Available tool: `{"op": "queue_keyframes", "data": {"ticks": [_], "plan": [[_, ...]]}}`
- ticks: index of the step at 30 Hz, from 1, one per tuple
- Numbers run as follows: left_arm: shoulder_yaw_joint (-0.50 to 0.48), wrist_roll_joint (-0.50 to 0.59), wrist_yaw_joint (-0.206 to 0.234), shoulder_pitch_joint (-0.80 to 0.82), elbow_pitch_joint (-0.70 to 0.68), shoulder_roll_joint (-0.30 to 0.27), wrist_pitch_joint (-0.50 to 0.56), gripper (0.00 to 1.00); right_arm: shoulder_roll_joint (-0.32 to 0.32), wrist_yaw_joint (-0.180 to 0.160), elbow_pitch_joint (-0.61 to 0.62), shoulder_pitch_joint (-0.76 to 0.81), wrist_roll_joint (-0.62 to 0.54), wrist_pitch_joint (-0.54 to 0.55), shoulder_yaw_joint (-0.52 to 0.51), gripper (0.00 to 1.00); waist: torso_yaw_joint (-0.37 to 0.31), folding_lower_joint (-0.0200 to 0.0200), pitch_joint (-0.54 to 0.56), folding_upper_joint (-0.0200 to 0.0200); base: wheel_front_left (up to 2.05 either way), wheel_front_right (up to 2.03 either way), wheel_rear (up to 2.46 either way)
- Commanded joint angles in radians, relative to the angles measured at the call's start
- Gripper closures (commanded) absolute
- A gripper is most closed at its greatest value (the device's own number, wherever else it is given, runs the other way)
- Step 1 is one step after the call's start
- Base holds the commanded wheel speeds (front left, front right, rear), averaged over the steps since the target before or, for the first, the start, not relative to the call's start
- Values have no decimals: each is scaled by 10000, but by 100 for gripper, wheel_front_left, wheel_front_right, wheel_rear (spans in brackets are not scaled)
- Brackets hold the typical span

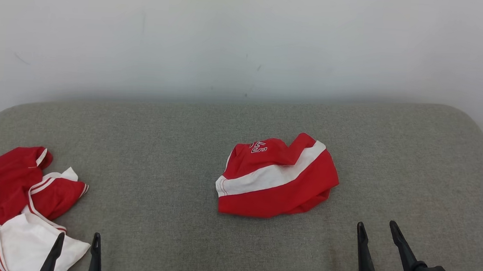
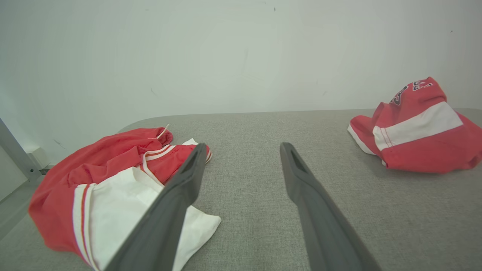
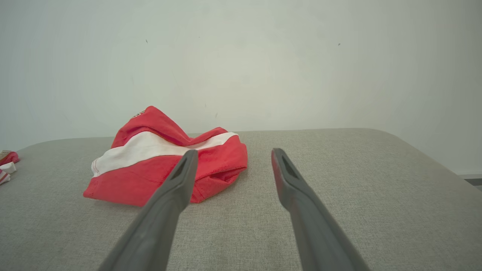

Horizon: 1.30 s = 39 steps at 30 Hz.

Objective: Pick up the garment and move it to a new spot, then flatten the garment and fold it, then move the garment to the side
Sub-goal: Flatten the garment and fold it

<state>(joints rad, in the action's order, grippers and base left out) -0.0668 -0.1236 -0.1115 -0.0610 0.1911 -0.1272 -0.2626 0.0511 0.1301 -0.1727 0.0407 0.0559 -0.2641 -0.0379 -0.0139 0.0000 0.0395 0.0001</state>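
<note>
Seeing crumpled red-and-white garment [image 1: 276,177] mid grey worktop [image 1: 183,127], apart from both grippers. Reading left gripper [image 1: 79,234] as spread, empty, tips over edge of second red-and-white heap [image 1: 15,205] far left. Same for right gripper [image 1: 377,223]: spread, empty, near garment's right side.

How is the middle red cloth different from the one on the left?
The middle garment is one compact lump; the left garment sprawls wider. The middle garment has a broad white band and lettering; the left garment has a big white panel and thin stripes. Both are red, white and crumpled.
</note>
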Motion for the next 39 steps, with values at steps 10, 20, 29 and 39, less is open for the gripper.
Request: {"op": "queue_keyframes", "data": {"ticks": [10,20,29,39], "plan": [[69,-200,94,-28,-64,-85,38,0,-16,13,-76,19,74,-5,31,0,16,0,20,-1,0,0,0],[121,-292,144,-66,-68,-137,44,0,-16,13,-113,11,73,-5,50,0,-10,0,-28,-1,0,0,0],[527,-582,16,658,205,36,40,0,-16,13,-172,-164,62,-5,207,0,-652,0,-249,-1,0,0,0],[1671,-1028,-164,2605,1921,51,27,0,-18,13,-218,-402,87,-5,303,0,-1992,0,-822,-1,0,0,0]]}}
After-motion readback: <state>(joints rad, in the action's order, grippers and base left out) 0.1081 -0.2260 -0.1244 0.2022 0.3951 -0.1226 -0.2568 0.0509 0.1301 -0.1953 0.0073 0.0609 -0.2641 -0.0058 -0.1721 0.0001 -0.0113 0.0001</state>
